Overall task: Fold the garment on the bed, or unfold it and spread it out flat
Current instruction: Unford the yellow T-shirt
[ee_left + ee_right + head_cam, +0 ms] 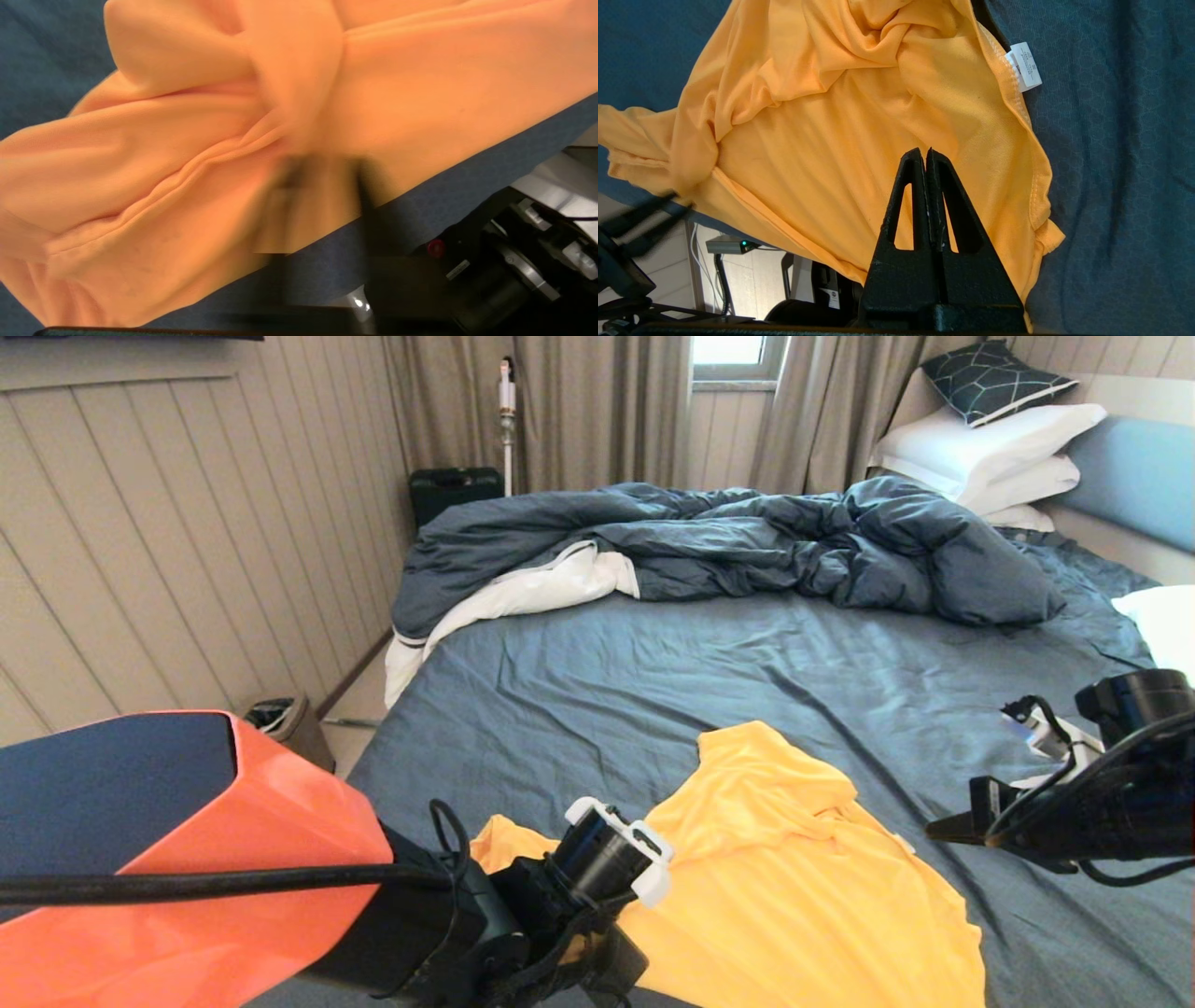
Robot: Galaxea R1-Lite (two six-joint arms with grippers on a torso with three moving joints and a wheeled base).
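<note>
in the head view, the garment [794, 877] lies rumpled on the near part of the bed [747, 663], its lower edge lying toward the bed's near side. our left gripper [597, 961] sits low at the shirt's near left corner, the wrist angled down into the fabric; the fingers themselves are hidden under the wrist from here. our right gripper [948, 828] hovers above the sheet just beside the shirt's right edge, pointing inward, holding nothing. the dark duvet [747, 541] is bunched well apart at the far side.

in the left wrist view, the fingers [369, 205] are a dark smear against the hem of the garment [187, 163], where it lies on the sheet near the bed edge. we cannot tell whether they are clamped on cloth or merely near it. the risk we see: if they catch only one thin layer, or the sheet with it, a pull would drag the shirt into a worse bunch or slip free.

in the right wrist view, our right gripper [927, 156] has its fingers pressed together, empty, poised over the garment [831, 140] near the side with the white label [1024, 65]. with this arm idle, nothing anchors that side, so a left-hand tug could slide the whole shirt off the bed.
</note>
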